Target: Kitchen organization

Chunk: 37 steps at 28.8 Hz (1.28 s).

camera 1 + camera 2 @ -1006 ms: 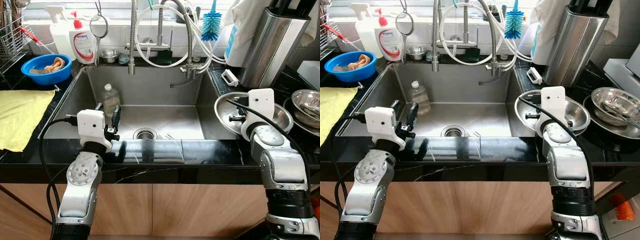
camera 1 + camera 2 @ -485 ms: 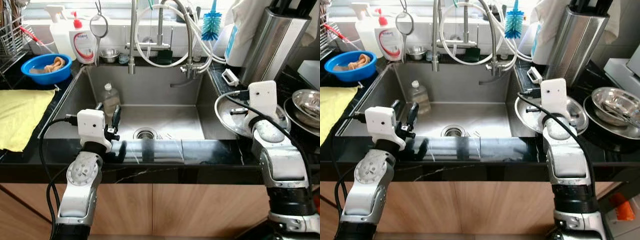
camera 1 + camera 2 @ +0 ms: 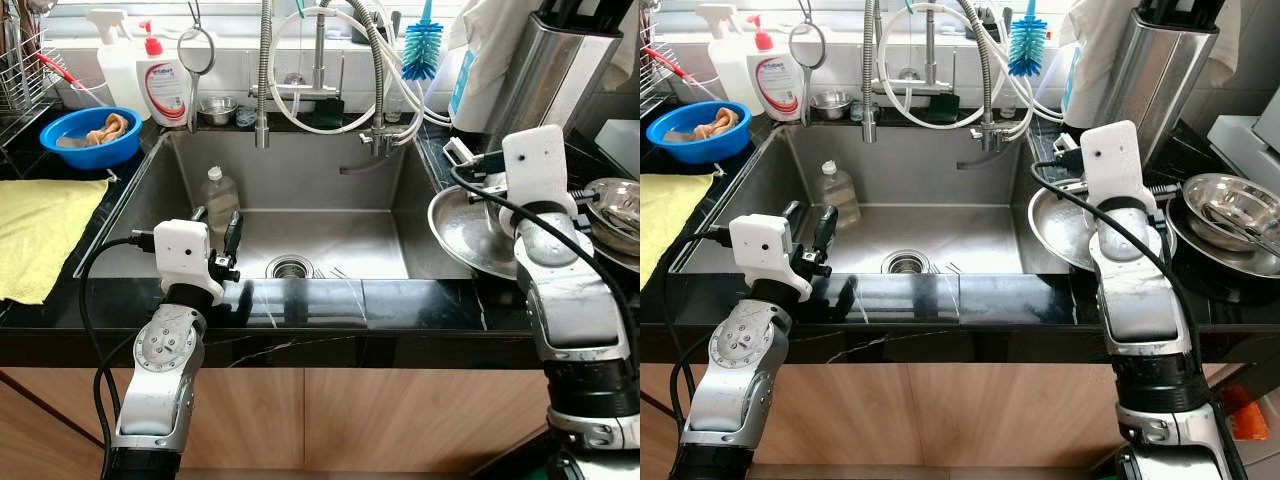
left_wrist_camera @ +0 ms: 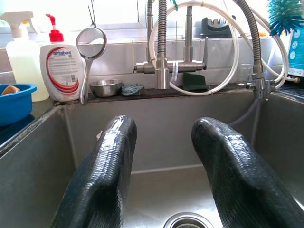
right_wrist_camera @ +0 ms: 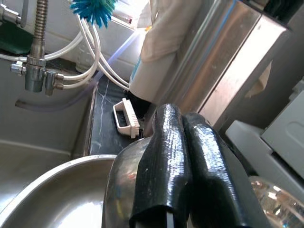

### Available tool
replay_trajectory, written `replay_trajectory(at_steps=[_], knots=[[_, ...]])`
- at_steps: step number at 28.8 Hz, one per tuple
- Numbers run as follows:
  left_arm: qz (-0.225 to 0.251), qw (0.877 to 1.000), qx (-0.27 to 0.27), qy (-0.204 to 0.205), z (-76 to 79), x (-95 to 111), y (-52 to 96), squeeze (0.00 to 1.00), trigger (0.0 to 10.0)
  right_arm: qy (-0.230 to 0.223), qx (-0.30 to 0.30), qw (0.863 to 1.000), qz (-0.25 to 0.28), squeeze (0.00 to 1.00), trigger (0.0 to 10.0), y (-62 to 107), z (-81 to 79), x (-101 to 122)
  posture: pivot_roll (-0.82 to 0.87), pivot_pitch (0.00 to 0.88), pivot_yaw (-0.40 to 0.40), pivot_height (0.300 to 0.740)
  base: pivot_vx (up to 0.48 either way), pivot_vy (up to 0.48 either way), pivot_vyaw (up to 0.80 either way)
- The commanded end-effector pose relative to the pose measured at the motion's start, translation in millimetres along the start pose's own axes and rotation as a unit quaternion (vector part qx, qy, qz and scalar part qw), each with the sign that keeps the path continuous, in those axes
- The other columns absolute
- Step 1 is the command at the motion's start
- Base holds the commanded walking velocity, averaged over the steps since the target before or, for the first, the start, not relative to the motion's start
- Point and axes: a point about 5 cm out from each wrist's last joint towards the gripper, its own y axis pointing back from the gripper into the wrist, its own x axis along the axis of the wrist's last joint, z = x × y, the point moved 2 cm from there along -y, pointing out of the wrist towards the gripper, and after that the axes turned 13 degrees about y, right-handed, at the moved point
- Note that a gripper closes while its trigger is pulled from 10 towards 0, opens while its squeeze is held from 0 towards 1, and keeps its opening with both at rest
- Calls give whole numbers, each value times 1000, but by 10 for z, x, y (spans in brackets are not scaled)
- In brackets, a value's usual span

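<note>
1. A large stainless steel bowl (image 3: pixel 470 232) lies flat at the right edge of the sink (image 3: pixel 300 215), on the black countertop (image 3: pixel 330 305). Its left rim hangs over the sink.
2. The right gripper (image 5: pixel 183 180) has its 2 black fingers pressed together above the bowl.
3. Just to the right of this bowl, a second steel bowl (image 3: pixel 1230 205) rests on the counter, with what looks like utensils inside.
4. Behind them stand a tall steel container (image 3: pixel 545 80) and a small white scrub brush (image 5: pixel 126 119).
5. The left gripper (image 4: pixel 161 161) hovers over the sink's near edge, fingers apart and holding nothing.
6. Inside the sink, a clear plastic bottle (image 3: pixel 220 195) stands near the left wall, beside the drain (image 3: pixel 290 267).
7. On the left counter are a blue basin (image 3: pixel 92 135), a yellow cloth (image 3: pixel 40 230) and a soap bottle (image 3: pixel 168 85).
8. The step in hand appears to be lifting the right gripper above the large bowl.
</note>
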Motion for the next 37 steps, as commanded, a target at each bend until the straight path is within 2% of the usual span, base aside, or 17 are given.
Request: replay_trajectory(at_steps=[1,4,5,6,7,8,11,12,15,17,19,20,24,25,26,27,37], knots=[[-1,1000,-2,-1,3,14,7,0,10000,5,-14,999,29,0,0,10,80,154,-71,0,-28,706,0,0,0],[0,1000,0,0,2,13,6,0,10000,17,-22,998,53,0,0,6,118,257,-71,0,-29,706,0,0,0],[1,1000,1,0,2,14,4,0,10000,24,-27,997,67,0,6000,3,133,313,-74,0,-32,706,0,0,0],[3,1000,3,3,1,17,1,0,10000,29,-31,995,92,0,10000,1,144,409,-75,0,-34,706,0,0,0],[4,1000,5,4,-2,19,-1,0,10000,30,-29,993,111,0,10000,2,140,475,-75,0,-34,706,0,0,0],[8,1000,9,3,-11,28,-4,0,10000,49,-16,984,171,0,10000,20,100,678,-77,0,-33,706,0,0,0],[9,1000,10,3,-11,30,-3,0,10000,63,7,974,219,0,10000,39,21,839,-80,0,-34,706,0,0,0],[10,1000,11,3,-14,31,2,0,10000,43,45,967,246,0,10000,43,-88,931,-80,0,-35,706,0,0,0],[11,1000,15,2,-25,35,7,0,10000,-6,121,961,250,0,10000,28,-300,943,-74,0,-39,706,0,0,0],[12,1000,16,2,-30,42,7,0,10000,-5,151,955,256,0,10000,0,-428,929,-67,0,-40,706,0,0,0],[12,1000,16,1,-32,43,11,0,10000,-23,172,951,257,0,10000,-8,-473,927,-67,0,-40,706,0,0,0],[12,1000,17,1,-35,41,24,0,10000,-58,190,946,257,0,10000,-46,-523,924,-70,0,-40,706,0,0,0],[11,1000,17,1,-36,40,29,0,10000,-66,192,944,261,0,10000,-68,-533,922,-70,0,-40,706,0,0,0],[11,1000,18,0,-41,43,32,0,10000,-94,232,939,237,0,10000,-117,-670,833,-61,0,-39,706,0,0,0],[11,1000,19,-2,-48,47,36,0,10000,-140,297,923,199,0,10000,-150,-907,690,-59,0,-38,706,0,0,0],[10,1000,19,-2,-50,47,37,0,10000,-150,314,919,185,0,10000,-154,-980,635,-59,0,-38,706,0,0,0],[6,1000,18,-3,-50,43,45,0,10000,-173,336,918,117,0,10000,-195,-1188,283,-54,7,-35,706,0,0,0]])
